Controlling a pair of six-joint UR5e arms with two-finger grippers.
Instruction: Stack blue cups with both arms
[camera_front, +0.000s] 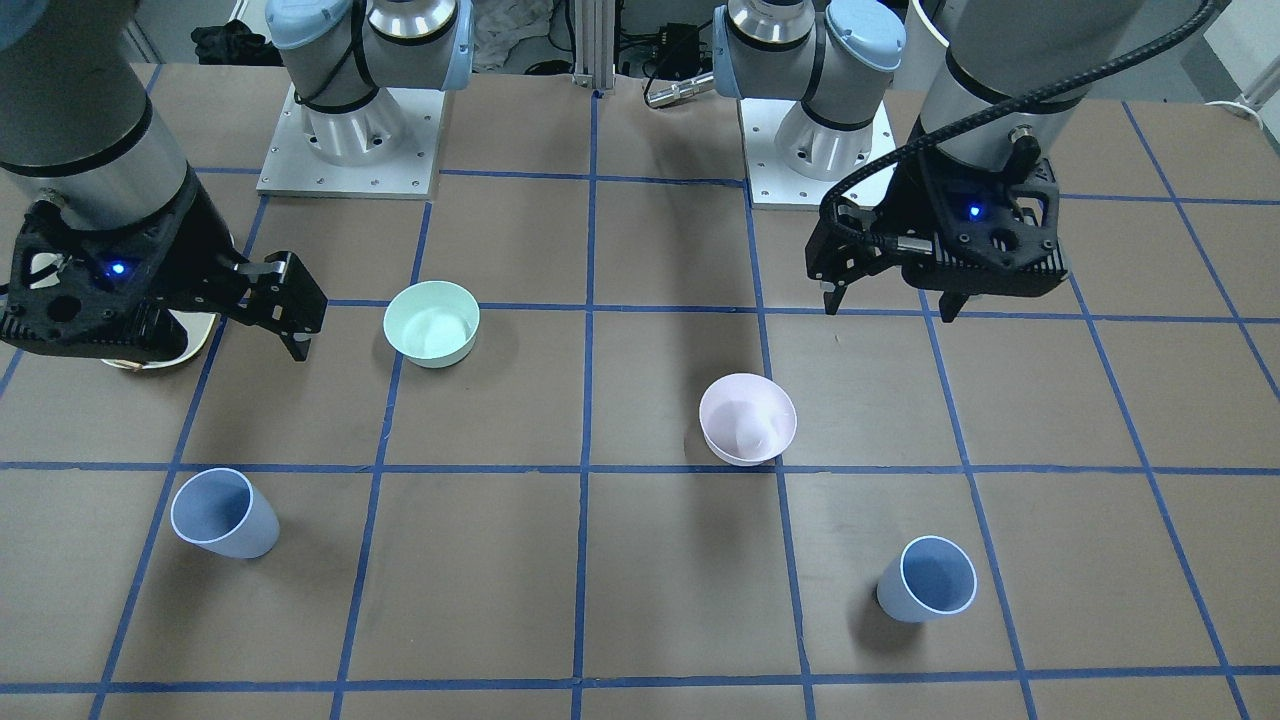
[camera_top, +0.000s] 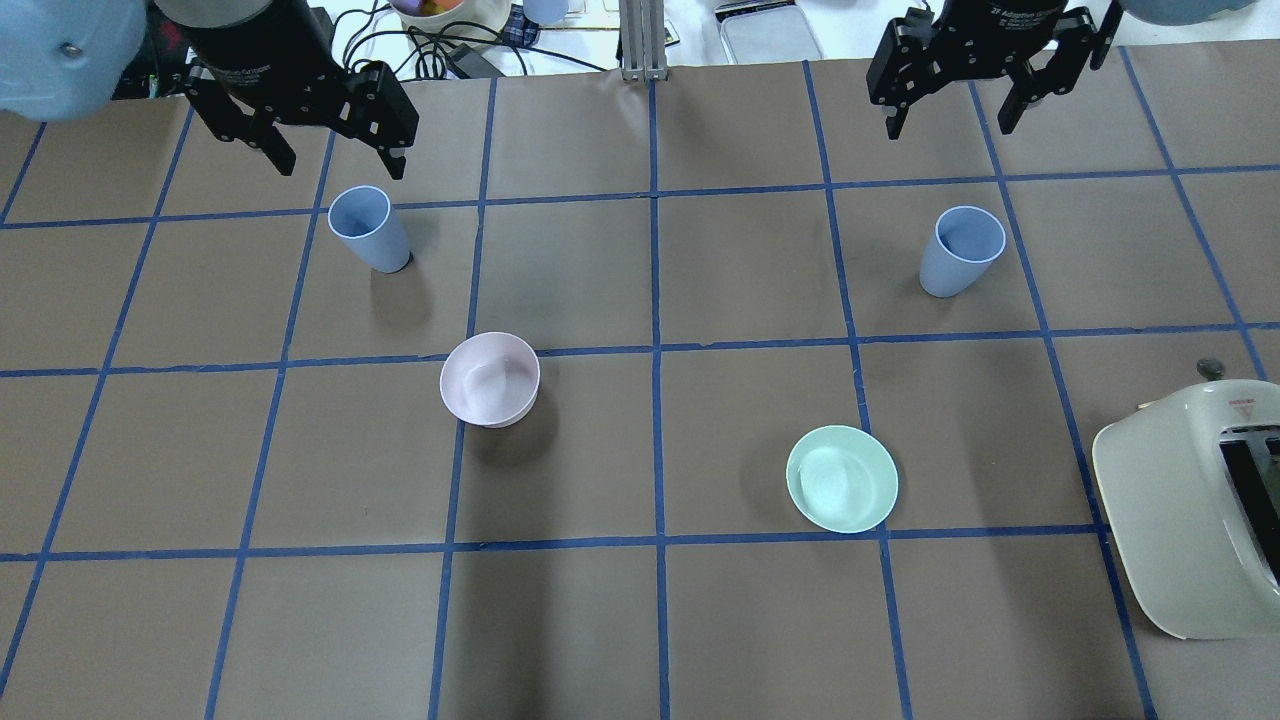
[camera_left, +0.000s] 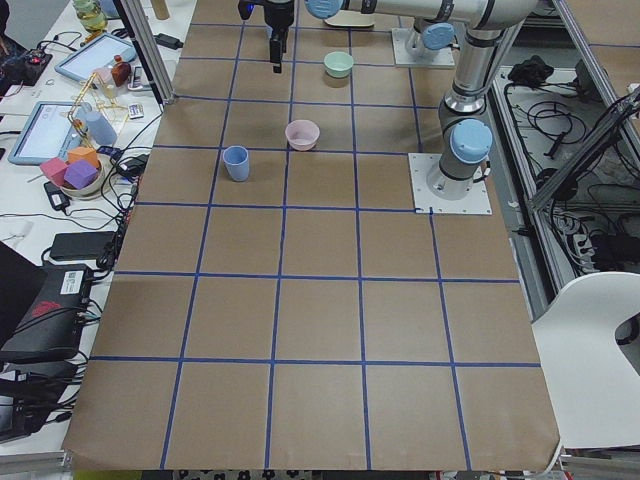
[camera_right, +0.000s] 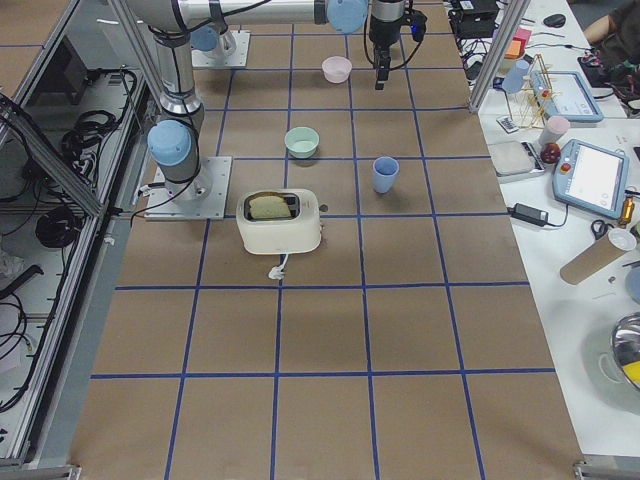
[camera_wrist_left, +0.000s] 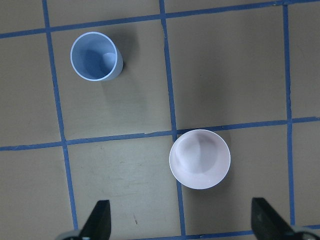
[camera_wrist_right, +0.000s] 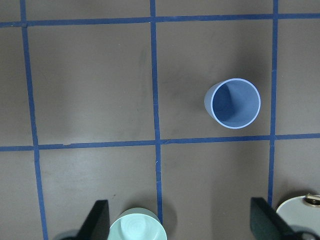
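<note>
Standing upright on the brown paper-covered counter (camera_top: 750, 620) gridded with blue tape (camera_top: 655, 300): the left-side pale-blue tapered plastic cup (camera_top: 368, 228) and the right-side pale-blue tapered plastic cup (camera_top: 960, 250), well apart, untouched, not yet stacked. Hanging above, clear of both: the black two-finger left gripper (camera_top: 340, 165) and the black two-finger right gripper (camera_top: 948, 125), each spread wide and holding nothing. Likely trouble from here: clipping a rim on the way down and tipping a light, narrow-based cup; closing off-centre and shoving it sideways instead of pinching it; squeezing thin plastic too hard and popping it out of the grip. Worth watching too: the shallow pale-pink plastic bowl (camera_top: 490, 378), near the left-side cup and low in the left wrist view between the fingers, easy to catch with a finger or mistake for the target; likewise the wider mint-green plastic bowl (camera_top: 842, 478) and the cream-coloured toaster (camera_top: 1160, 520) on the right arm's side. Later, at the stacking itself, risk of two arms meeting over the middle, or of lowering one cup tilted and jamming it on the other's rim rather than nesting it. As for writing: white lettering (camera_top: 1025, 8) above the right gripper in the overhead view, too small to read; a small red mark (camera_top: 1241, 408) on the toaster, also illegible; no label visible on cups or bowls.
</note>
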